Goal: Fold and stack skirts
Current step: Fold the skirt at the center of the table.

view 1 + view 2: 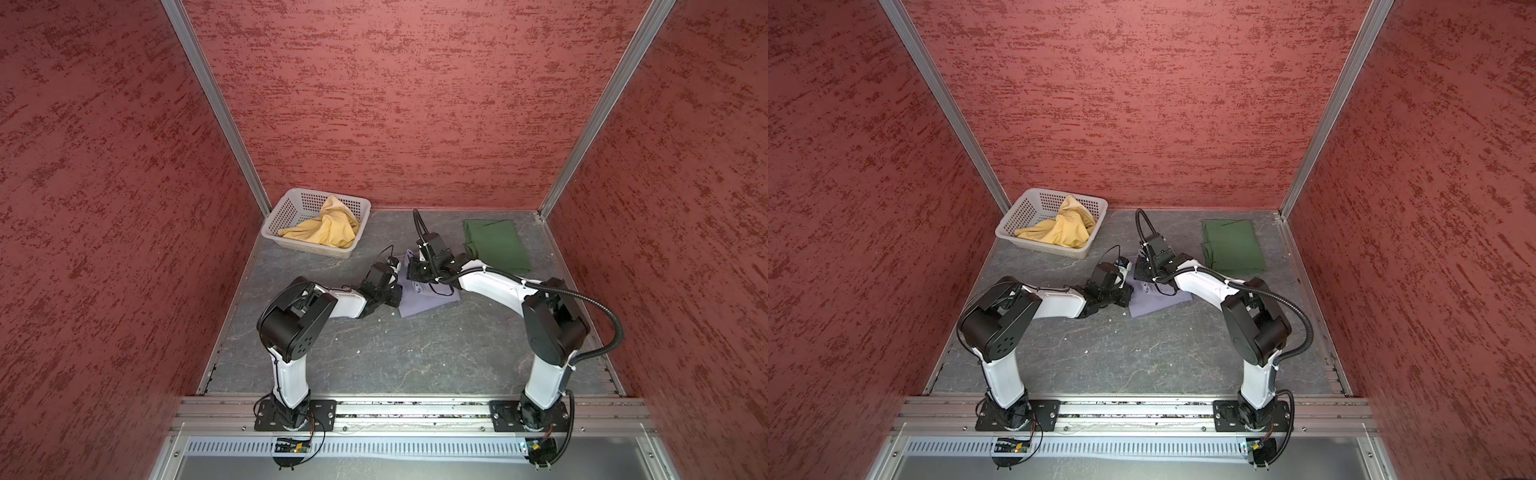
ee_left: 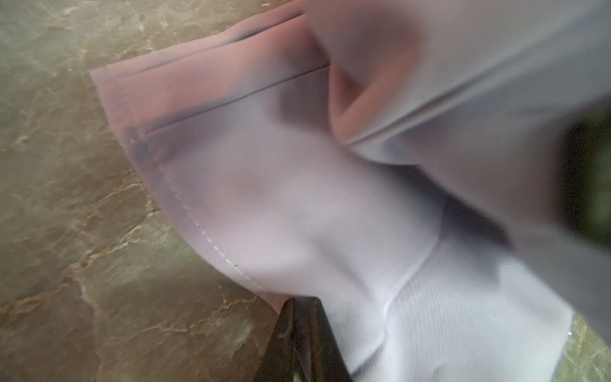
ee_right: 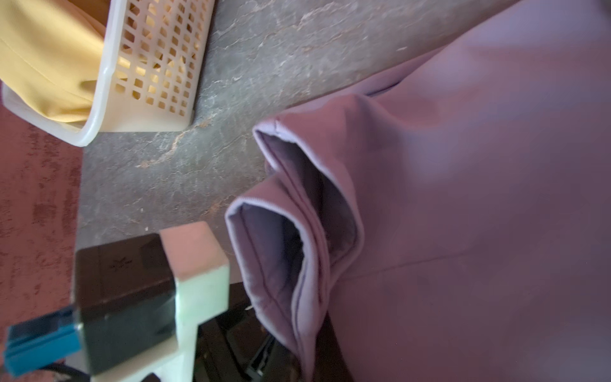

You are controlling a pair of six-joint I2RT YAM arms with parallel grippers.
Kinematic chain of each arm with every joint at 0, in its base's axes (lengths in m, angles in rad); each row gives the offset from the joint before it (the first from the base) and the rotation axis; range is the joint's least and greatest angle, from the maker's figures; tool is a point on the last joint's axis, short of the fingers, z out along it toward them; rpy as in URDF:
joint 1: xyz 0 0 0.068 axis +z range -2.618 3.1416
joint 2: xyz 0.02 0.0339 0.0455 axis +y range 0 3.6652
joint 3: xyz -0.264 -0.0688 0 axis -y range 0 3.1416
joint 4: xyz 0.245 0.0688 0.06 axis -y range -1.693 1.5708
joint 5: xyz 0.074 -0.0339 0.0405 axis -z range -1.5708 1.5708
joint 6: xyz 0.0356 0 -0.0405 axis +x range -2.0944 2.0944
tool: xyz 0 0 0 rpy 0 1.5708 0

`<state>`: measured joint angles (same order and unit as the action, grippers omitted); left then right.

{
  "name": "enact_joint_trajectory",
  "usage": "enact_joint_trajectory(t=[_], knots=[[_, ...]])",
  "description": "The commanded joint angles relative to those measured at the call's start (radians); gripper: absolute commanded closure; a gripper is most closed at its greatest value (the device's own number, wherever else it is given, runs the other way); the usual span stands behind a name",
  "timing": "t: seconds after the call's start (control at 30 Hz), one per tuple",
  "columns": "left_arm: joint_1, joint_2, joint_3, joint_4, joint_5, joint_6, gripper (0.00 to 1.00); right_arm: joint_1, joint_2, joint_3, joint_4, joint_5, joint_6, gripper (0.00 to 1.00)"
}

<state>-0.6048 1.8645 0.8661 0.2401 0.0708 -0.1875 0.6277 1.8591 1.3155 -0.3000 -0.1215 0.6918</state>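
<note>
The green skirt (image 1: 496, 245) lies folded on the surface (image 1: 415, 353). The left end effector (image 1: 402, 287) and right end effector (image 1: 415, 272) clamp the lavender skirt (image 1: 419, 303) mid-fold. The yellow skirt (image 1: 328, 230) sits unfolded in the basket (image 1: 291, 203).

Counter (image 1: 415, 357): grey, stone-veined slab, flat; red panels close it on three sides.
Far left corner: white perforated basket (image 1: 286, 210), standing on its base.
Far right: green skirt (image 1: 496, 245) — folded to a flat rectangle, well apart from the basket.
Centre: lavender skirt (image 1: 419, 305) — near part flat on the counter, far part lifted off it.
Surface: a few pale specks near the middle.
</note>
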Motion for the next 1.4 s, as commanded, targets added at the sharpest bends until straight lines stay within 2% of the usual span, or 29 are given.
enact_joint_trajectory(t=[0.0, 0.23, 0.3, 0.67, 0.73, 0.87, 0.97, 1.37], knots=[[0.003, 0.022, 0.011, -0.014, 0.018, -0.005, 0.88, 0.009, 0.033, 0.013, 0.088, -0.069, 0.041, 1.00], [0.003, -0.006, 0.002, -0.016, 0.018, -0.004, 0.88, 0.008, 0.083, 0.002, 0.119, -0.083, 0.053, 1.00], [0.004, -0.017, 0.000, -0.019, 0.018, -0.004, 0.87, 0.008, 0.096, -0.001, 0.122, -0.081, 0.055, 0.97], [0.004, -0.102, 0.011, -0.074, -0.001, 0.011, 0.83, -0.003, 0.114, -0.047, 0.167, -0.112, 0.046, 0.72], [0.004, -0.129, 0.007, -0.082, -0.008, 0.008, 0.78, -0.006, 0.107, -0.053, 0.171, -0.118, 0.039, 0.70], [0.008, -0.175, -0.012, -0.076, -0.040, -0.021, 0.70, -0.012, 0.096, -0.061, 0.182, -0.154, 0.014, 0.58], [0.017, -0.184, -0.013, -0.085, -0.036, -0.037, 0.68, -0.016, 0.087, -0.063, 0.182, -0.177, -0.007, 0.51], [0.043, -0.268, -0.027, -0.163, -0.086, -0.040, 0.64, -0.038, -0.049, -0.109, 0.178, -0.187, -0.094, 0.36]])
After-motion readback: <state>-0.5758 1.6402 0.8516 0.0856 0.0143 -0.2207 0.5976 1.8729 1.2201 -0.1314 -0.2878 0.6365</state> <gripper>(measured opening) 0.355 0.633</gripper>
